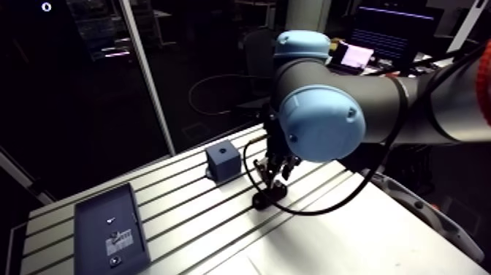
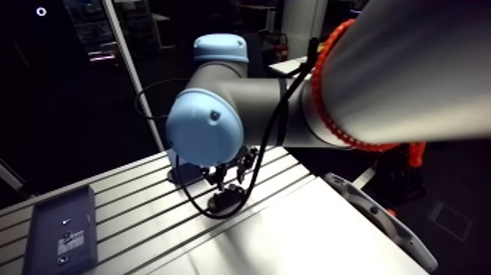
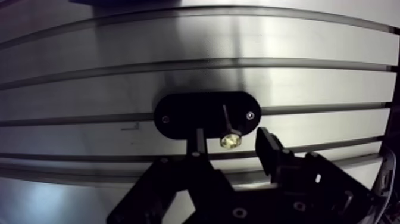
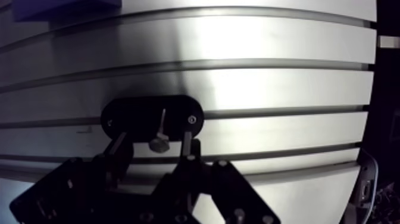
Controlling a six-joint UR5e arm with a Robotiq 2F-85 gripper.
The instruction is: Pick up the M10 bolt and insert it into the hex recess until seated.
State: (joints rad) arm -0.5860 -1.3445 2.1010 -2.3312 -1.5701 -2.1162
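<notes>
The bolt (image 3: 228, 134) stands upright in a black oval holder (image 3: 178, 113) screwed to the slotted table. Its brass-coloured head points toward me and its thin shank runs down into the holder. My gripper (image 3: 232, 143) is low over the table in the wrist view, open, with one finger on each side of the bolt head and a small gap on both sides. In the arm view the gripper (image 1: 269, 189) hangs right above the same holder (image 1: 261, 202). A blue cube block (image 1: 223, 162) stands a little way behind it; I can make out a recess in it.
A dark flat tray (image 1: 111, 228) with small white marks lies at the table's near left. Long slots run across the aluminium table (image 3: 238, 42). A corner of the blue block (image 4: 65, 9) shows ahead of the gripper, beyond the holder.
</notes>
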